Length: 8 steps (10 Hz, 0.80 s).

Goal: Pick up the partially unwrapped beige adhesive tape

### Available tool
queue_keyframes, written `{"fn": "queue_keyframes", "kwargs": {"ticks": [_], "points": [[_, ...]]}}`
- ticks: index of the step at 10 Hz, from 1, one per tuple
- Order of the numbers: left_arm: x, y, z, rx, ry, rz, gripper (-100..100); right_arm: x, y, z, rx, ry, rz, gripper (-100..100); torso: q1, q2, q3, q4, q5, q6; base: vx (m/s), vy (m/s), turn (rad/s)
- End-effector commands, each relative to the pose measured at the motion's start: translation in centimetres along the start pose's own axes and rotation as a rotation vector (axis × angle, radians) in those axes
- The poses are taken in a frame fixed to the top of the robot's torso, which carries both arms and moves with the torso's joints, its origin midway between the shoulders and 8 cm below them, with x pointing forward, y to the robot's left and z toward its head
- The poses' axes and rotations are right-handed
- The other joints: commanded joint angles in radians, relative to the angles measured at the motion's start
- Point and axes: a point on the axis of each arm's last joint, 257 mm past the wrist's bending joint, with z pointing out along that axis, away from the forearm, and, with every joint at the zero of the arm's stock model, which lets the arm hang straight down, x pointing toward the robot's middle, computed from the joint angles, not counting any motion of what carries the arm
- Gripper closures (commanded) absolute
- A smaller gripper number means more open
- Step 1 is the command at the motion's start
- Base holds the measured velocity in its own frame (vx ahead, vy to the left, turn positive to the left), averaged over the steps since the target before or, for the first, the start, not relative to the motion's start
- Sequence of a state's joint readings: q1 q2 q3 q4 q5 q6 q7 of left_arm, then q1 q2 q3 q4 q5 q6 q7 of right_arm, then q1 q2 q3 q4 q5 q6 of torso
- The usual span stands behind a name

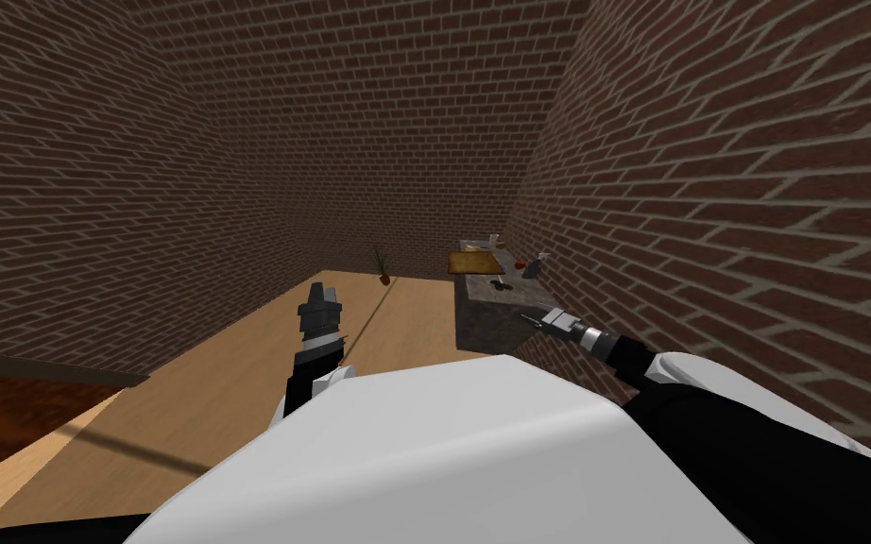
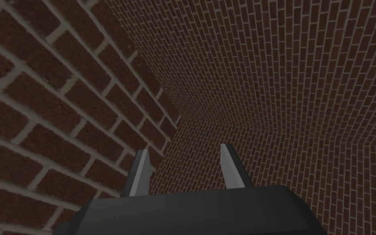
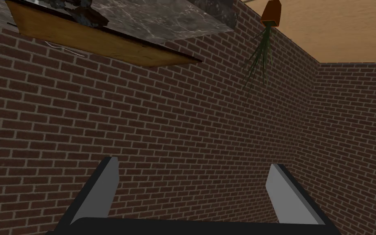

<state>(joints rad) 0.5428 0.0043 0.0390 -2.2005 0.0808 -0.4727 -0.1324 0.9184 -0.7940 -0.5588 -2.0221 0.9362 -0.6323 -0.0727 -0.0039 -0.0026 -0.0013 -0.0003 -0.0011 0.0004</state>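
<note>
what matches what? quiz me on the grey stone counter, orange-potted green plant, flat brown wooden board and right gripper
1 grey stone counter
2 orange-potted green plant
3 flat brown wooden board
4 right gripper

a on the counter
b open, empty
c on the floor, left of the counter
d bearing the board

Pairs: 1-d, 2-c, 3-a, 4-b

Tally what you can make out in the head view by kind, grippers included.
Grippers: 2 (left gripper, right gripper)
Grey counter: 1
Wooden board on it: 1
Potted plant on the floor: 1
Total: 5
The small items on the counter are too small to count.
</note>
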Motion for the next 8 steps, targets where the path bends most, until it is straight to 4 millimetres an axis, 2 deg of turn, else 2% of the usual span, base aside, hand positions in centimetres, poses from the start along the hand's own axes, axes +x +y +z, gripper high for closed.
{"fn": "queue_keyframes", "kwargs": {"ticks": [1,4,5,6,7,8], "points": [[0.0,0.0,0.0,0.000,0.000,0.000,0,1.1,-0.7,-0.3,0.001,0.054,-0.044,-100,0.000,0.000,0.000,0.000,0.000,0.000,-0.011,-0.010,0.196],[0.0,0.0,0.0,0.000,0.000,0.000,0,4.9,-2.8,-2.4,0.000,0.212,-0.125,-100,0.000,-0.001,-0.001,0.000,0.000,0.001,0.001,-0.005,0.246],[0.0,0.0,0.0,0.000,0.000,0.000,0,5.2,-2.9,-2.5,0.000,0.225,-0.143,-100,0.000,-0.002,-0.001,0.000,0.000,0.000,0.011,-0.009,0.151],[0.0,0.0,0.0,0.000,0.000,0.000,0,6.8,-3.9,-3.7,-0.001,0.295,-0.166,-100,0.000,-0.002,-0.001,0.000,0.000,0.001,0.019,-0.002,0.218],[0.0,0.0,0.0,0.000,0.000,0.000,0,7.1,-4.0,-3.8,-0.001,0.307,-0.182,-100,0.000,-0.002,-0.001,0.000,0.000,0.000,0.018,-0.008,0.136],[0.0,0.0,0.0,0.000,0.000,0.000,0,8.6,-5.0,-5.0,-0.003,0.376,-0.201,-100,0.000,-0.003,-0.002,-0.001,0.000,0.001,0.023,-0.007,0.288]]}}
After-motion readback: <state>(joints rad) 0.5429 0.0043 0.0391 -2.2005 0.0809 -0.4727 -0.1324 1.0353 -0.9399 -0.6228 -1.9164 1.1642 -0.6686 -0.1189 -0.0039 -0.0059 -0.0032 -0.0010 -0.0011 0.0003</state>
